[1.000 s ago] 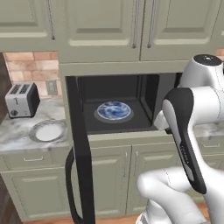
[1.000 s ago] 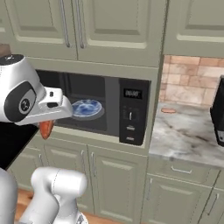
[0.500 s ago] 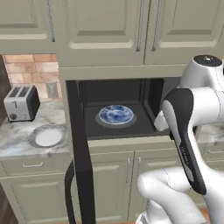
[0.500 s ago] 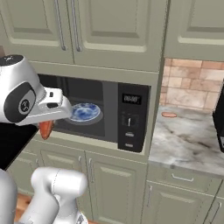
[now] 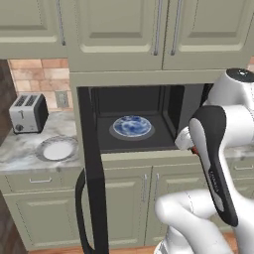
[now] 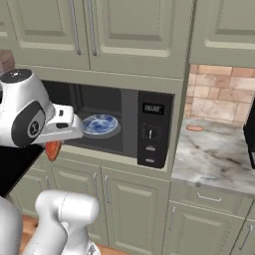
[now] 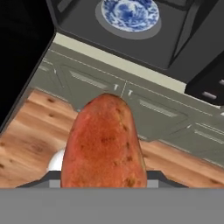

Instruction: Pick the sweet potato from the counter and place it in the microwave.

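Clamped tight on the orange-red oblong sweet potato (image 7: 104, 142), held out in the air in front of the pale sage cabinet doors (image 7: 144, 109), below and short of the big black microwave (image 6: 119, 124) with its tall door (image 5: 92, 168) swung wide open. Carrying step, by the look of it, pick done and placing not yet begun. Next up, probably: lift over the sill, push forward into the dark cavity, set down on or beside the blue-and-white patterned plate (image 7: 130, 14).

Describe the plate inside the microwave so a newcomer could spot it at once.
Find the black microwave built in under the upper cabinets, its door swung open. On the cavity floor lies a round plate with a blue-and-white pattern. The other plate, on the counter by the toaster, is white with a grey patterned rim.
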